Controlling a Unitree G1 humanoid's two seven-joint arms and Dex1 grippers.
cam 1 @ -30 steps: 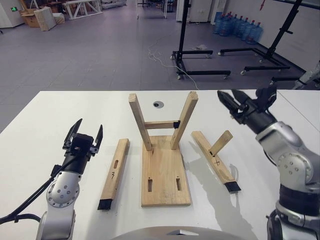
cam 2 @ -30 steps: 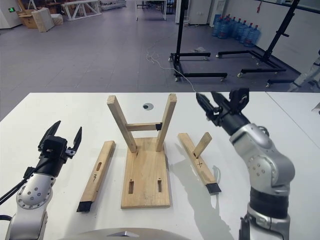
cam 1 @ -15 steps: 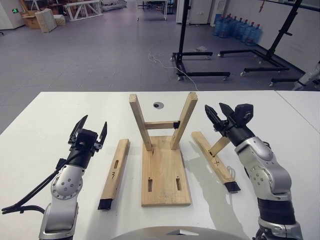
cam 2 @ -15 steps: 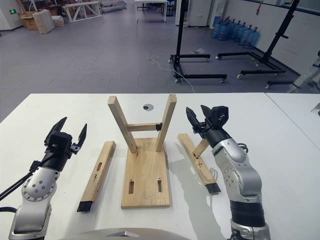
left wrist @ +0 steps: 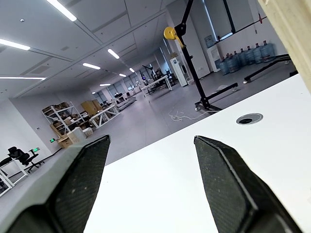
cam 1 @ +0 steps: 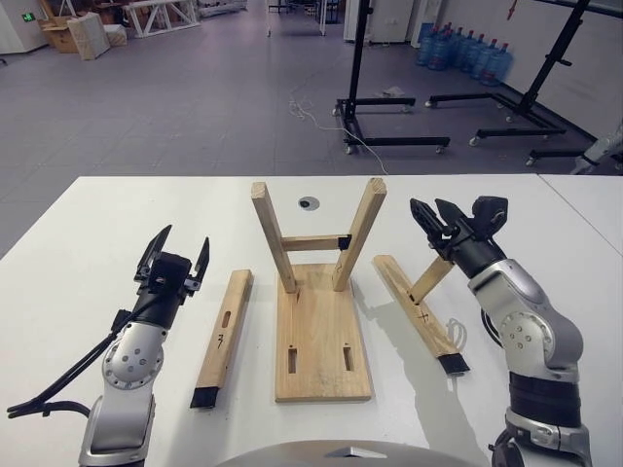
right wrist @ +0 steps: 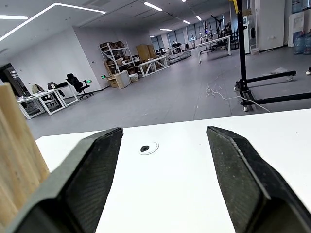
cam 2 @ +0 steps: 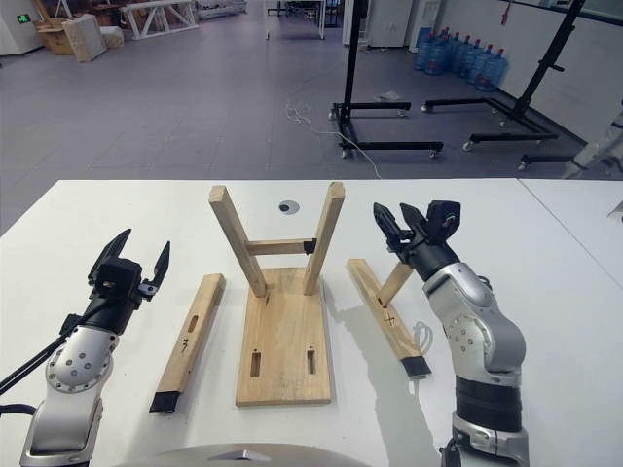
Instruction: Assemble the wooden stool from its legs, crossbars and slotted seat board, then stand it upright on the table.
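In the left eye view, the seat board point(cam 1: 321, 341) lies flat at the middle of the tabletop point(cam 1: 78, 243). A two-leg frame point(cam 1: 313, 243), joined by one crossbar, stands in the board's 12 o'clock end, and a round hole point(cam 1: 309, 203) sits beyond it. A loose leg point(cam 1: 222, 336) lies just beside the board at 9 o'clock, and a leg with a crossbar stub point(cam 1: 419, 311) lies at 3 o'clock. The left tool point(cam 1: 185, 238) hovers at 9 o'clock of the loose leg, spread wide and empty. The right tool point(cam 1: 424, 202) hangs over the stub's far end, equally spread and empty. The right eye view gives the same layout and shows the two empty slots point(cam 2: 311, 362) at the board's 6 o'clock end. These are likely where the next pair belongs. In the left wrist view, the fingers point(left wrist: 77, 194) stand far apart with bare tabletop between them. The right wrist view shows that tool's two pads parted the same way, holding nothing. The step looks like taking the stubbed leg. It would go best if the right tool comes down squarely with its pads across the leg's narrow faces near the joint. It should close firmly and lift clear of the standing frame without nudging it.
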